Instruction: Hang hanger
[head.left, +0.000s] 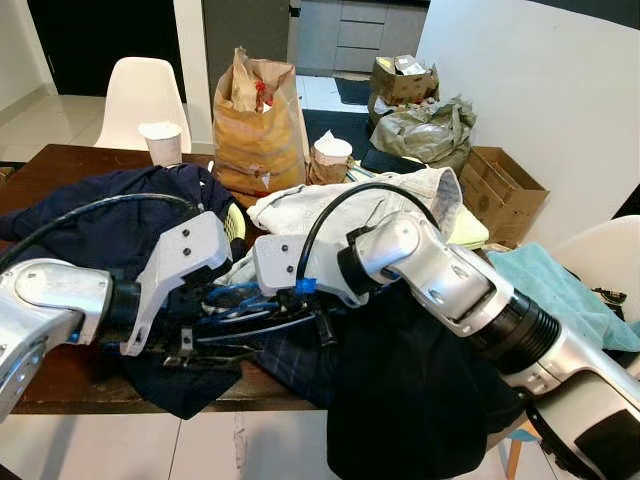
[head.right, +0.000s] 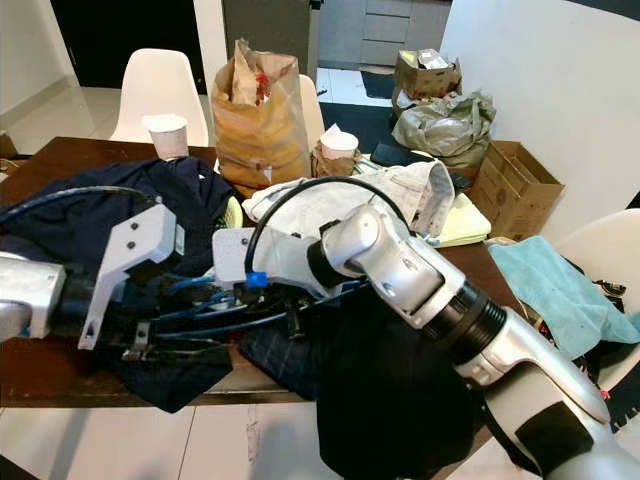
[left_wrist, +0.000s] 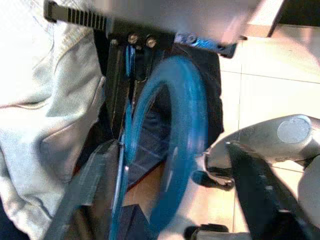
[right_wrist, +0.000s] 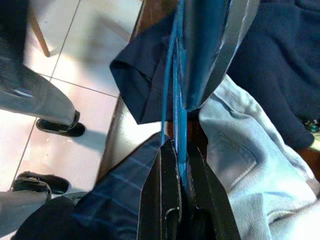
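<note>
As clothes crowd, right hand (right_wrist: 181, 186) pinching blue hanger (right_wrist: 176, 95)

Both arms are silver metal with rounded joints. The right arm (head.left: 470, 290) has a black ribbed ring near its forearm and a dark panel lower down. A black cable (head.left: 350, 200) loops over its wrist, ending at a blue connector (head.left: 303, 286). The left arm (head.left: 50, 300) carries a pale grey wrist bracket (head.left: 180, 265) with dark screws and its own black cable. Fingers (right_wrist: 165, 200) are long, flat, black.
</note>
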